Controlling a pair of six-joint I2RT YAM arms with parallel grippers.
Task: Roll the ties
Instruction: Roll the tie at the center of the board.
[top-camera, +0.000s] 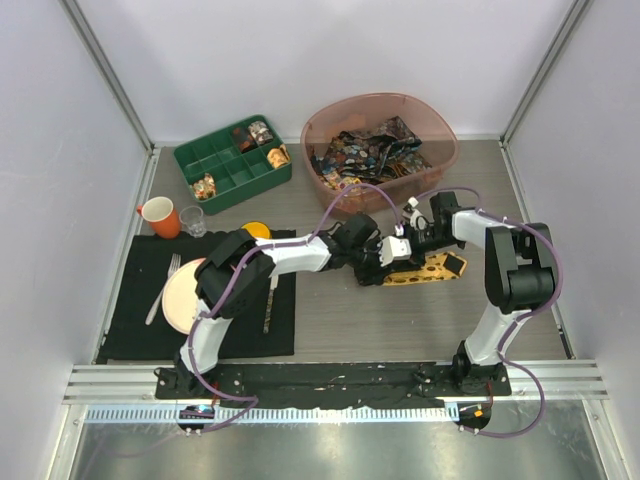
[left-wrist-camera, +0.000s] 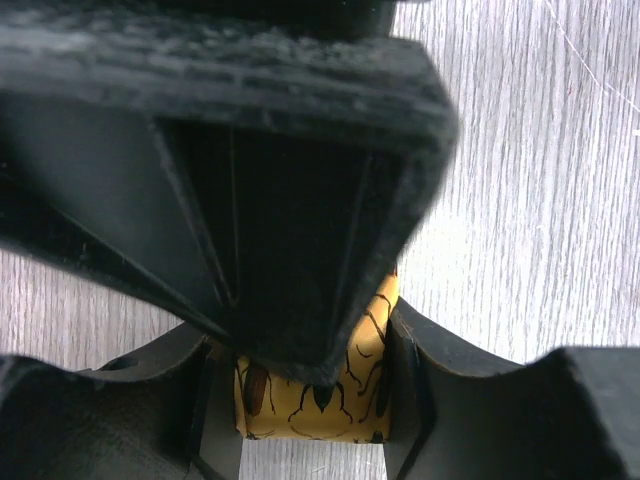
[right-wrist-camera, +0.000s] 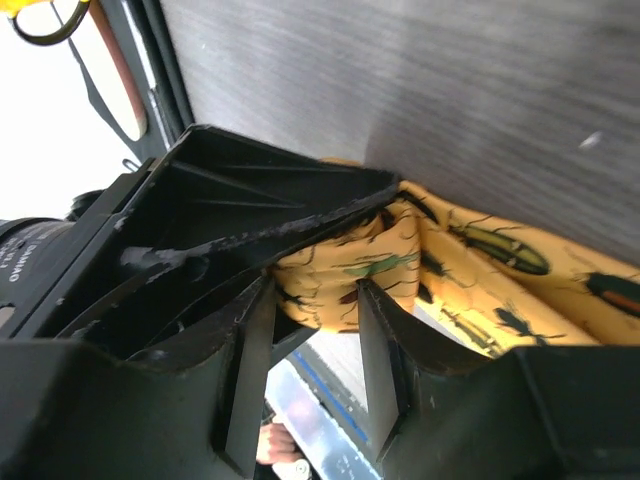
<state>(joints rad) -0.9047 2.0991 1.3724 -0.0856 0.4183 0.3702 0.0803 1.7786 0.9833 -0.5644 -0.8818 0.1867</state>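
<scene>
The yellow-orange tie (top-camera: 428, 268), printed with dark beetles, lies on the table right of centre, with its left end partly rolled. Both grippers meet at that end. My left gripper (top-camera: 383, 252) is shut on the rolled end. In the left wrist view the tie (left-wrist-camera: 300, 405) sits between my gripper's (left-wrist-camera: 312, 420) fingers, half hidden by a finger of the right gripper. My right gripper (top-camera: 405, 240) is still part open, with the roll between its fingertips. The right wrist view shows the roll (right-wrist-camera: 345, 265) at the gripper's (right-wrist-camera: 315, 300) tips and the loose tie trailing right. Dark printed ties (top-camera: 372, 152) lie in the pink basin.
A pink basin (top-camera: 440, 125) stands at the back right and a green compartment tray (top-camera: 232, 165) with trinkets at the back left. An orange mug (top-camera: 160, 216), a glass (top-camera: 194, 221) and a black placemat (top-camera: 135, 300) with plate (top-camera: 180, 295) and cutlery are on the left.
</scene>
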